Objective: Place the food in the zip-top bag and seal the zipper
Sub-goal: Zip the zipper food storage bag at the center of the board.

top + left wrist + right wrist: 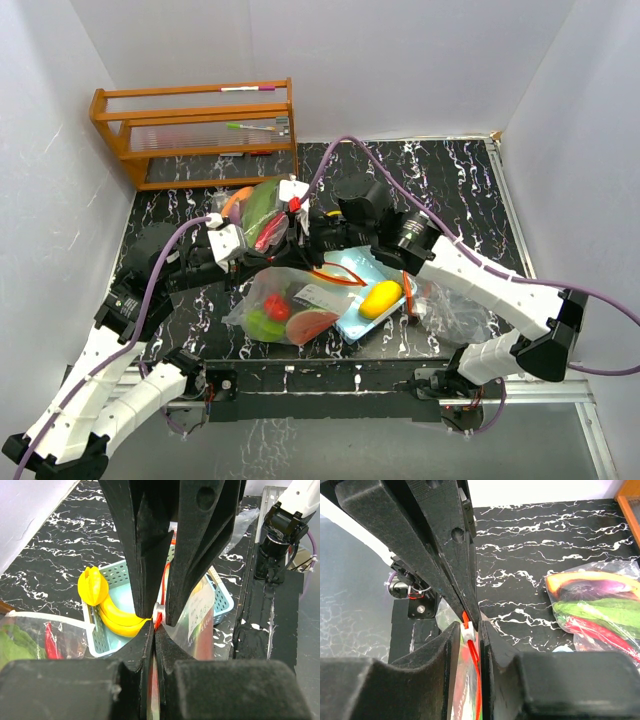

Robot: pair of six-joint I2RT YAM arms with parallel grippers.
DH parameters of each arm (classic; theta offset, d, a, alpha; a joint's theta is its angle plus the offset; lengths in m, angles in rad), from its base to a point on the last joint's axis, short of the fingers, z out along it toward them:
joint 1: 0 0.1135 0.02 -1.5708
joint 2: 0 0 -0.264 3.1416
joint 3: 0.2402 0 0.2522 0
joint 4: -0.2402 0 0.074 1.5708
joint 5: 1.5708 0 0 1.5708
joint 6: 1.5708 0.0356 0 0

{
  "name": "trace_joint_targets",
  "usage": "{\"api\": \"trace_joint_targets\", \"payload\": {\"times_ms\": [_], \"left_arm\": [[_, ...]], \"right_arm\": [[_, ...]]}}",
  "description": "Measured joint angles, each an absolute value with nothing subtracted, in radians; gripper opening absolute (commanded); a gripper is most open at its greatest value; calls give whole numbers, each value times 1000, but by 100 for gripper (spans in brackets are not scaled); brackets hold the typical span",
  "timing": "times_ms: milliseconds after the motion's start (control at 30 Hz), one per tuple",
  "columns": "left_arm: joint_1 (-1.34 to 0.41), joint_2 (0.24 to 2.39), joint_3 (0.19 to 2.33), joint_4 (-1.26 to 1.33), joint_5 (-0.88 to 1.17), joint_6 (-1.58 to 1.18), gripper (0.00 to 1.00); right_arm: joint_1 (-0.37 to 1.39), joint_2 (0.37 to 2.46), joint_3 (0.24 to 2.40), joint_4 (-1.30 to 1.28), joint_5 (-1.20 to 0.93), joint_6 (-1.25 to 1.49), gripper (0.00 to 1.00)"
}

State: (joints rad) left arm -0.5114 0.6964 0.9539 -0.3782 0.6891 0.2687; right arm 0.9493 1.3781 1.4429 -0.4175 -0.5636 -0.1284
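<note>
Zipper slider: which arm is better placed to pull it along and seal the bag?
Right, probably. Its fingers straddle the white slider on the red zipper track; the left fingers are already shut, pinching the bag's top edge.

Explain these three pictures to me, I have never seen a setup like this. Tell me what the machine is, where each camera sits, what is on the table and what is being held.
These are two robot arms bolted at the near edge of a black marbled table. The top picture looks down from above; the other two come from cameras on each wrist, looking along the fingers. On the table lie a zip-top bag holding toy food, a light-blue basket with a yellow mango and bananas, a second filled bag and a wooden rack. The left gripper pinches the bag's red zipper edge; the right gripper closes around the white slider.
</note>
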Motion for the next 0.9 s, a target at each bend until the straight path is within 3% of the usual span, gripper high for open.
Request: {"api": "trace_joint_targets", "payload": {"times_ms": [67, 167, 900], "left_arm": [[-511, 696, 954, -379, 688, 269, 0], [-511, 696, 954, -390, 682, 269, 0], [-512, 695, 1007, -473, 616, 306, 0]], "right_arm": [[953, 1383, 1443, -418, -572, -128, 21], [953, 1392, 1443, -419, -576, -130, 8], [956, 1390, 1432, -453, -486, -134, 8]]}}
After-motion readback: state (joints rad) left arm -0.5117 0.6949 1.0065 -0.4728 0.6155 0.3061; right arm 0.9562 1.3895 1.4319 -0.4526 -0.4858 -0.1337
